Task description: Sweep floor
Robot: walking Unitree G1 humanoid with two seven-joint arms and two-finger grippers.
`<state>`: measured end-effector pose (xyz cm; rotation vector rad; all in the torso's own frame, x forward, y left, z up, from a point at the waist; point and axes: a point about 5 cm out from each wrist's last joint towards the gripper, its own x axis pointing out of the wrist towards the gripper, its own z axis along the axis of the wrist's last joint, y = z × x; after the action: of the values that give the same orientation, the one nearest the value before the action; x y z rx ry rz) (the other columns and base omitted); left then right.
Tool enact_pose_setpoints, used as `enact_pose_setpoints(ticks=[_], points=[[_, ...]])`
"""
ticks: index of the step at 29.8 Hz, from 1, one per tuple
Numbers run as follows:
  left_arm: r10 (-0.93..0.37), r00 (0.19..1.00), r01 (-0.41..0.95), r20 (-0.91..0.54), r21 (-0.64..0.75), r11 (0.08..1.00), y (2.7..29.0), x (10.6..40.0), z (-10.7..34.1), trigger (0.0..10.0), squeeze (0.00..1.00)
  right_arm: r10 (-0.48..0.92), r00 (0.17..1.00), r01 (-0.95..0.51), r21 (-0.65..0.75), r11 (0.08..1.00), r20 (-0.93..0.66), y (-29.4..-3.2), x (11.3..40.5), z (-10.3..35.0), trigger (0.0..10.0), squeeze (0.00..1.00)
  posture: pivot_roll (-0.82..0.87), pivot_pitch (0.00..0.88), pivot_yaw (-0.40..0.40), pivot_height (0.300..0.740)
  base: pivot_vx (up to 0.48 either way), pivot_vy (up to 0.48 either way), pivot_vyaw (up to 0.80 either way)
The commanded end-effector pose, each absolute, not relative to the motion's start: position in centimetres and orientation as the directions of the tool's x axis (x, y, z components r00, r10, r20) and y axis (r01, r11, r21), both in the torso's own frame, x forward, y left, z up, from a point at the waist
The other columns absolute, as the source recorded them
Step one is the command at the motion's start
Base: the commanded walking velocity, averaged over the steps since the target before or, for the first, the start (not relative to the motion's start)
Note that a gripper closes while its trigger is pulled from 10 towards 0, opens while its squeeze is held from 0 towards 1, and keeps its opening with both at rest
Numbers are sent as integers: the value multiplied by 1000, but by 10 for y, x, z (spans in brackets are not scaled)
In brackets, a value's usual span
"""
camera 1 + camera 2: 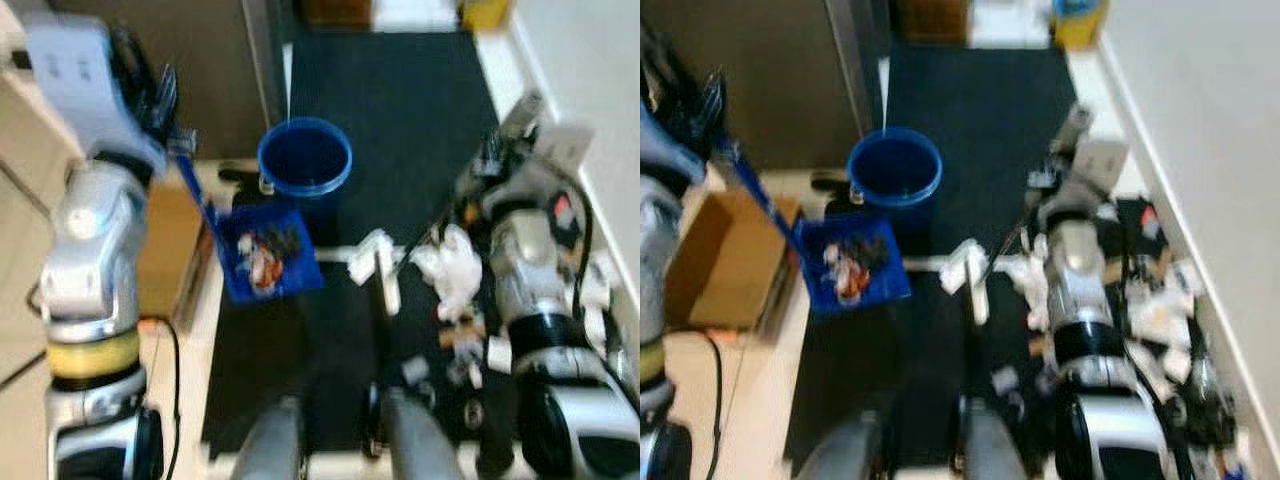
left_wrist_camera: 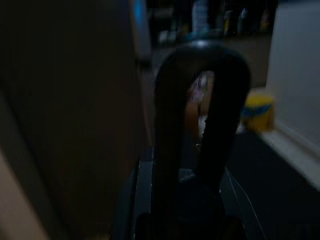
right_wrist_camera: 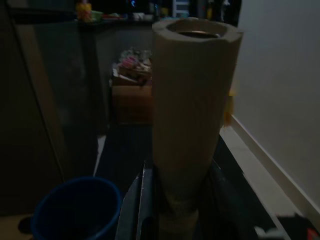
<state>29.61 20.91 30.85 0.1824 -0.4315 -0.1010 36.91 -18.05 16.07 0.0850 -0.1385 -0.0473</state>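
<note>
On the dark mat, ahead of the robot's feet: working area.
Left gripper (image 1: 165, 115): fingers closed around the dark looped handle (image 2: 200, 115) of the blue dustpan (image 1: 268, 252); in the left wrist view the loop stands up between the two fingers.
Left arm: raised high at the robot's left, forearm upright, holding the dustpan clear of the mat with its blue stem slanting down to the tray.
Dustpan: tray tilted, carrying a small heap of mixed litter (image 1: 265, 252); it hangs just beside and slightly nearer than the blue bucket (image 1: 304, 158).
Right gripper (image 3: 175, 200): fingers clamped on the pale cylindrical broom handle (image 3: 187, 115), one finger on each side of the shaft.
Right arm: bent at the robot's right, forearm angled forward over the debris.
Broom head (image 1: 380, 262): white, resting on the mat between the dustpan and the right arm.
Remaining debris (image 1: 455, 270): white crumpled paper and small scraps scattered on the mat near the right arm and along the wall.
Cardboard box (image 1: 720, 258): open, beside the mat on the robot's left.
Image quality: head views blurred.
</note>
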Motion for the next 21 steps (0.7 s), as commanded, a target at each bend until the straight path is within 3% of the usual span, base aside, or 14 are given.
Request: enact_pose_setpoints(ticks=[1,21], points=[[-163,875,55,455,241,969,208,290,329,10000,0,-55,984,39,92,995,170,-180,369,165,10000,0,49,163,-17,740,349,0,0],[-231,787,83,572,272,959,204,289,399,10000,0,-65,985,51,89,995,160,-181,369,161,10000,0,43,160,-14,740,346,0,0]])
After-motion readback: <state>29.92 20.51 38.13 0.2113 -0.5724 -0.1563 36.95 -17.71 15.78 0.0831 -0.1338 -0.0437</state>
